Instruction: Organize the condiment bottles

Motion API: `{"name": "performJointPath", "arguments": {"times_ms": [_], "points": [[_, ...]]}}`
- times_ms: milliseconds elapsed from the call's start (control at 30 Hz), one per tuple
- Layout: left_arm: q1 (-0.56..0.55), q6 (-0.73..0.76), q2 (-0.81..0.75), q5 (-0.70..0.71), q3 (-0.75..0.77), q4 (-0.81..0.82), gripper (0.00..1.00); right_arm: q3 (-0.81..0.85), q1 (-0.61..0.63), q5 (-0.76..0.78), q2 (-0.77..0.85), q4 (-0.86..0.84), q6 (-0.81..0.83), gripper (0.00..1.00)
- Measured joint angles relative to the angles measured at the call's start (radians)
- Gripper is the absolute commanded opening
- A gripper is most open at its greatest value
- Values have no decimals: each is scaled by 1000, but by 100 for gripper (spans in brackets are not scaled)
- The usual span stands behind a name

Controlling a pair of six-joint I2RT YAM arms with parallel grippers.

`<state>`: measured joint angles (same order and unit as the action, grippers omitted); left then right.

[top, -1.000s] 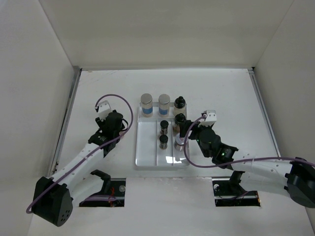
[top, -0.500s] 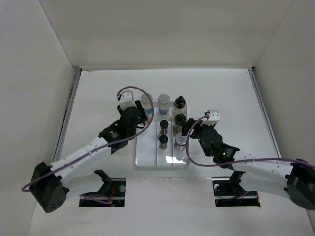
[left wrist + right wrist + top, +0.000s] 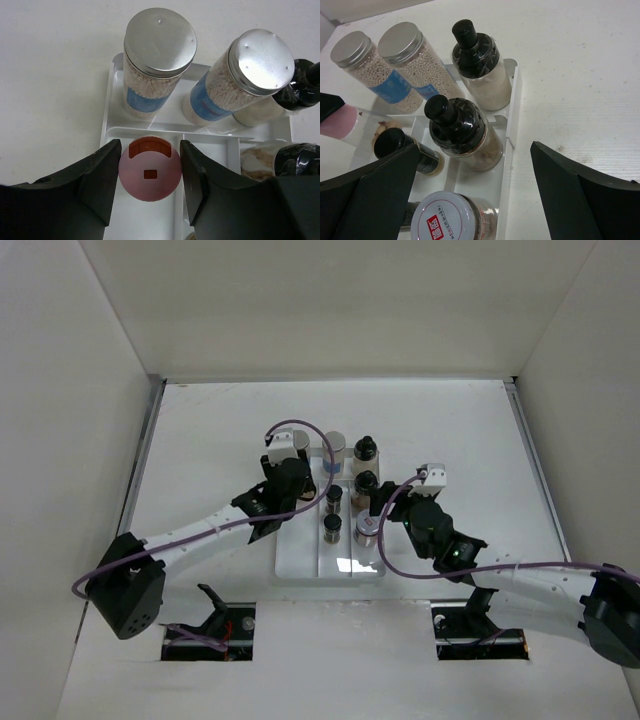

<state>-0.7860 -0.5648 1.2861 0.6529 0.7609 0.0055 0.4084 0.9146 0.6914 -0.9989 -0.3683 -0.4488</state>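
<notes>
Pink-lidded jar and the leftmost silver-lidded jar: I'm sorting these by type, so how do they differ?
The pink-lidded jar has a pink lid with recesses; the left silver-lidded jar has a plain metal one. The pink-lidded jar is gripped by the left gripper; the left silver-lidded jar stands free in the tray's rear compartment. Both lids are round.

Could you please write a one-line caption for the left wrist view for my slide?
Left gripper gripping the pink-lidded jar over the white tray, near two silver-lidded, blue-labelled jars.
</notes>
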Motion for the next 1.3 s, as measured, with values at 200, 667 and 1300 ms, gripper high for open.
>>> {"name": "performJointPath", "arguments": {"times_ms": [200,667,1300], "points": [[0,5,40,6,0,14,44,0,-6,-2,0,0,-1,100],[0,16,43,21,-2,14,82,0,-10,-4,-5,-1,0,100],[221,-16,-414,126,-204,31,100,-34,-11,28,45,-8,-3,100]]}}
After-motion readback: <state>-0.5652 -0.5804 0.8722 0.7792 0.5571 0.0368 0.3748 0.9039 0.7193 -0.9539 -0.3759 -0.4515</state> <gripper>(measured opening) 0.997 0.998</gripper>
